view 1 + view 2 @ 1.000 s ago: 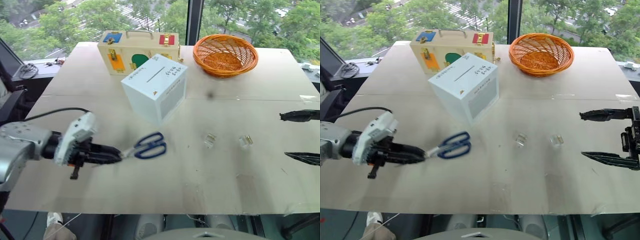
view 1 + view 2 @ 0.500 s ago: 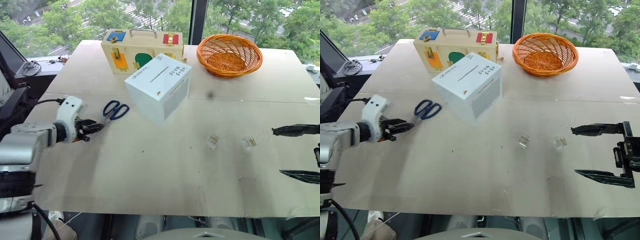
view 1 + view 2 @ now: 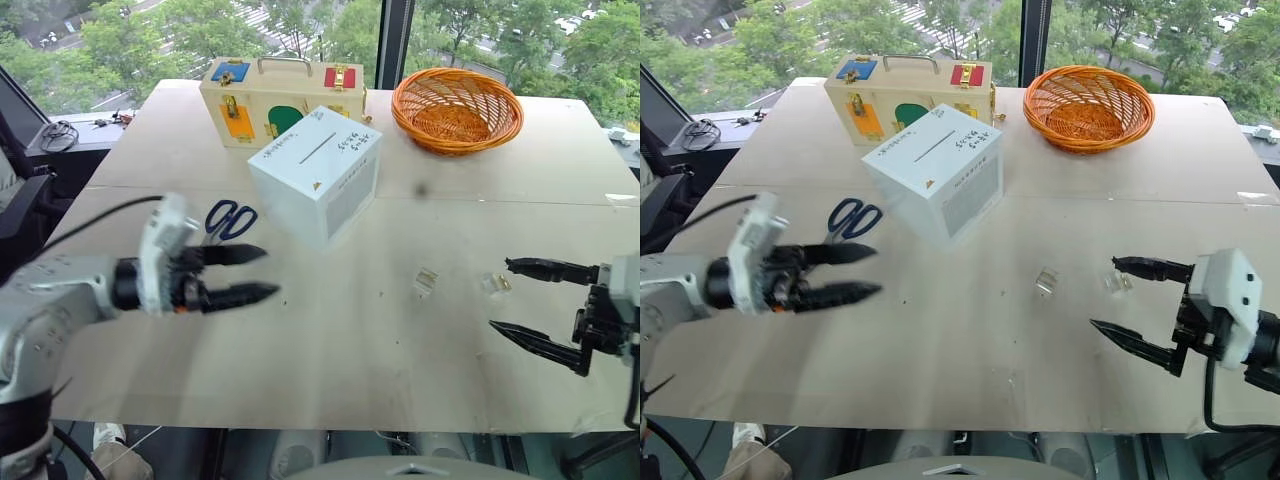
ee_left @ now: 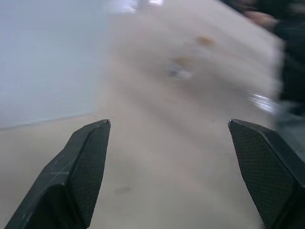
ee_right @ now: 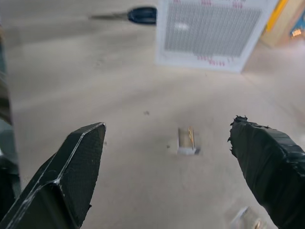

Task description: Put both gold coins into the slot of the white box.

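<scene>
Near the tabletop's [image 3: 330,350] left edge, left pincer [image 3: 258,273] gapes wide, empty, scissors [image 3: 228,218] just beyond. Right pincer [image 3: 505,295] spread too, w/ two clear holders [image 3: 426,281] beside it.

Grey arms, white wrists, black cables

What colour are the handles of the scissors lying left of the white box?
Dark blue handles on the metal-bladed scissors, beside the white cube-shaped slotted box; clearest in the right eye view.

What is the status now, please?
Left gripper and right gripper open, empty. Two clear holders lie right of the white box. Scissors lie left of it, aside.
</scene>
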